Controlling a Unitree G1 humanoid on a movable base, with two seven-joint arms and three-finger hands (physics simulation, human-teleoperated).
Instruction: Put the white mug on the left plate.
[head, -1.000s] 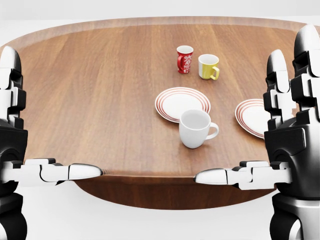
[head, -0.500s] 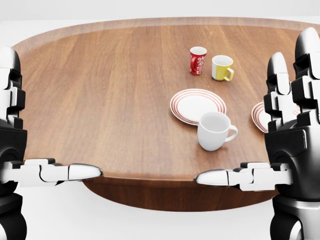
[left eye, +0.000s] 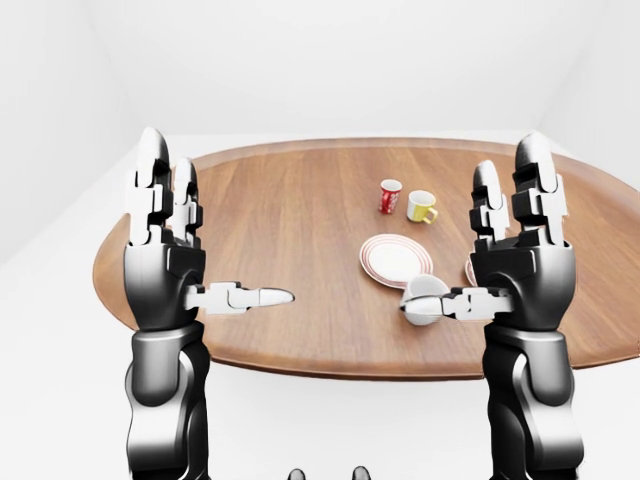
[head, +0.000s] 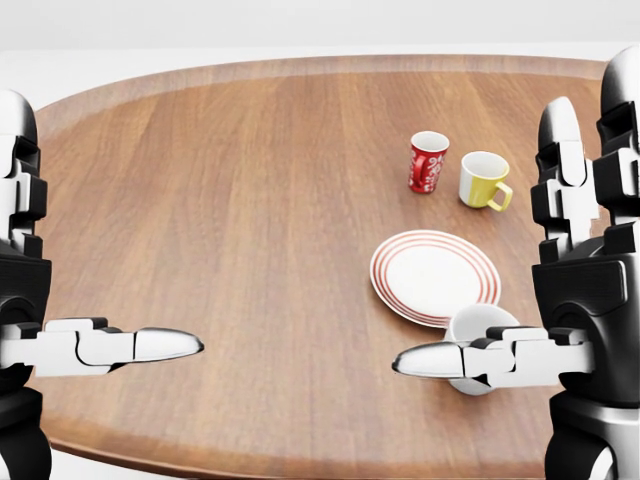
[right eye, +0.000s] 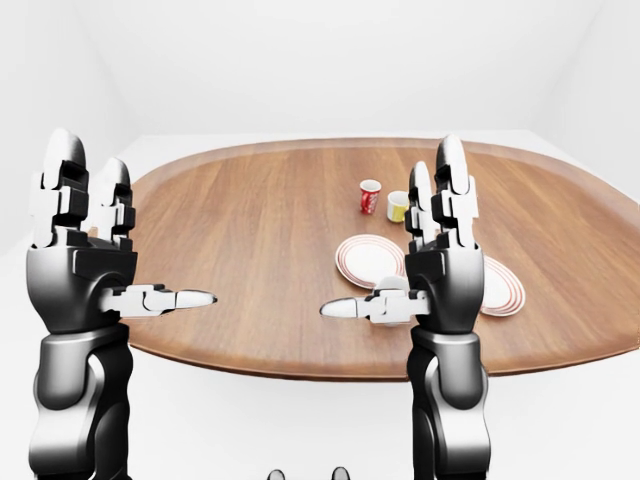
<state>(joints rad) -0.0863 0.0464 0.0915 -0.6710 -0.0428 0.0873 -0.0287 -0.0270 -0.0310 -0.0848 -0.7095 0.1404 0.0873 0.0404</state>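
both hands raised, fingers spread, grasping nothing: my left hand lower left, right hand lower right, ready to reach. white mug lower right, just in front of the left plate, behind my thumb.

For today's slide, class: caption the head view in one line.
Open hands, left hand and right hand, hover above the table, the right one at the white mug beside the left plate.
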